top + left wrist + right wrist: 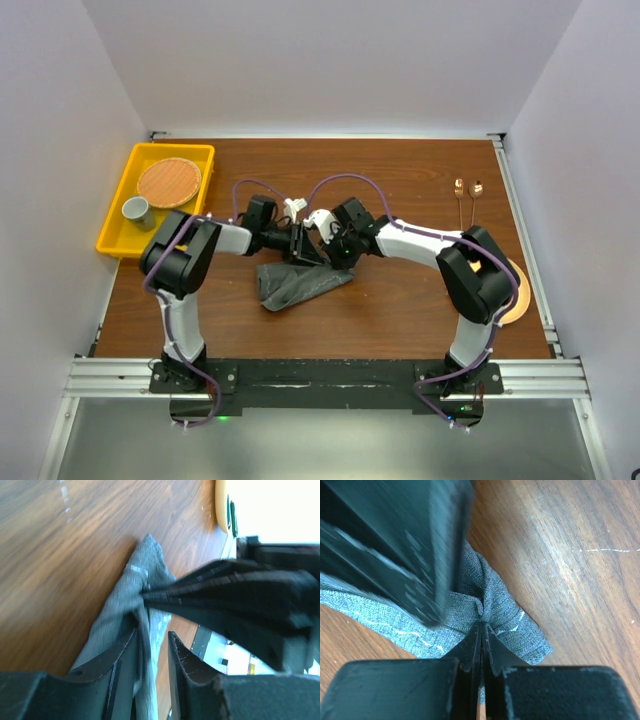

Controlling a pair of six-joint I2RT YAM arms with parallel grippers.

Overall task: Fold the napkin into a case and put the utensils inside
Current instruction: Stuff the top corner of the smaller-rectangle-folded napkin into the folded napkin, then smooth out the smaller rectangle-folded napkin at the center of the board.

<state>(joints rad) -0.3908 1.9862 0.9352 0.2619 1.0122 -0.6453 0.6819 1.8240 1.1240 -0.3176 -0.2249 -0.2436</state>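
The dark grey napkin (300,285) lies crumpled on the wooden table in front of both grippers. My right gripper (481,625) is shut on a bunched fold of the napkin (512,620); in the top view it (328,252) meets my left gripper (302,247) above the cloth. My left gripper (152,632) has its jaws a little apart, with a strip of napkin (117,600) running between them along the left finger. Two copper utensils (467,190) lie at the far right of the table. No folded case shows.
A yellow tray (115,215) at the back left holds a woven round mat (168,182) and a grey cup (136,211). A yellow-orange plate (518,292) sits at the right, partly under the right arm. White walls enclose the table.
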